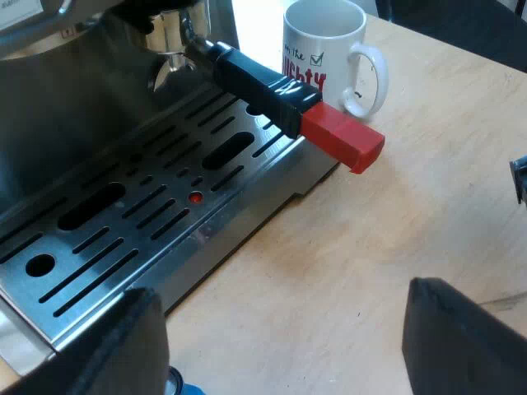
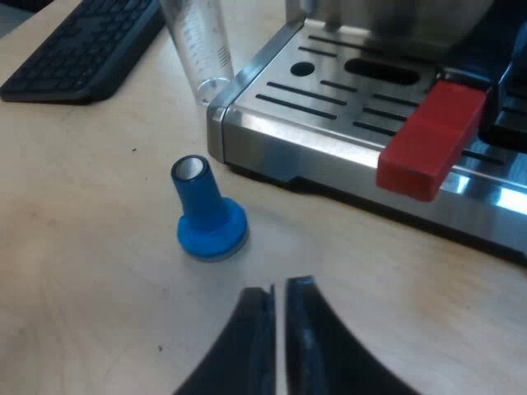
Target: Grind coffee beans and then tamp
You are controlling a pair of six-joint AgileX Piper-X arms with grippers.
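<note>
The metal holder is locked into the espresso machine's front. Its dark handle reaches out over the drip tray and ends in red. My left gripper is open, its fingers wide apart over the bare table by the tray's edge, short of the handle. A blue tamper stands upright on the table near the tray's corner. My right gripper is shut on nothing, a short way from the tamper. The red handle end juts over the tray edge.
A white mug with red lettering stands on the table just beyond the red handle end. A clear measuring glass stands at the tray's corner, with a black keyboard past it. Light wooden table surrounds the machine.
</note>
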